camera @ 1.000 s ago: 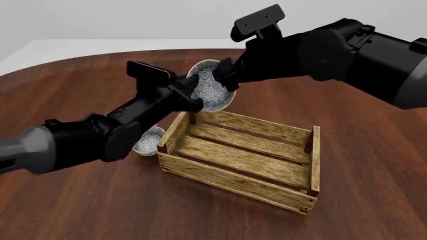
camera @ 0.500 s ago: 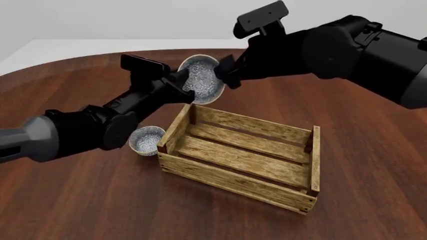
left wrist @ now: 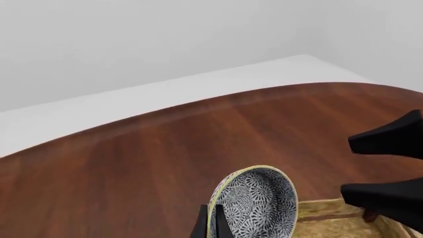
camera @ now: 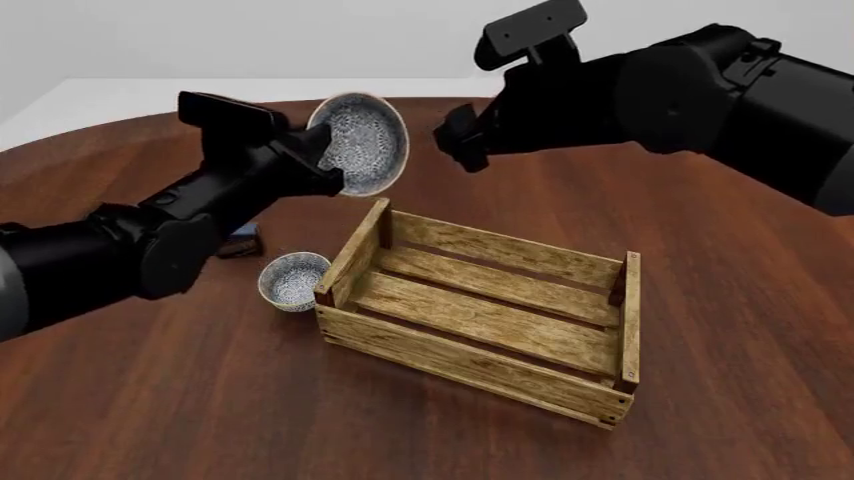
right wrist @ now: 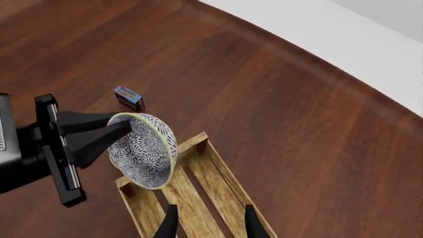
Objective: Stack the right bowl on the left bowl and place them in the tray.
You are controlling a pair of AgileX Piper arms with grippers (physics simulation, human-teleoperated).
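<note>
The left claw (camera: 314,160) is clamped on the rim of 1 patterned bowl (camera: 360,143), holding it tilted on edge in the air above the far-left corner of the tray (camera: 497,300). In the right wrist view its 2 fingers pinch the bowl's rim from the side. The right claw (camera: 455,140) hangs just beside that bowl, apart from it, with its fingers spread and nothing between them.

The second bowl (camera: 292,281) sits upright on the surface, touching or nearly touching the outside of the tray's left end. The tray itself holds nothing.

By my reading, the task is at an early-to-middle stage: 1 bowl is lifted, but no stack exists and nothing is in the tray. What remains is to lower the held bowl into the resting 1, then move the pair into the tray.

Room is tight at the left end. The resting bowl is crowded by the tray wall and its corner post, so a claw coming down there has open surface only on the side away from the tray. A small dark box (camera: 242,243) lies on the surface near that bowl, toward the left edge, and could get in the way of a low approach. The tray's interior is wide and open, and the near and right parts of the surface are free of clutter.
</note>
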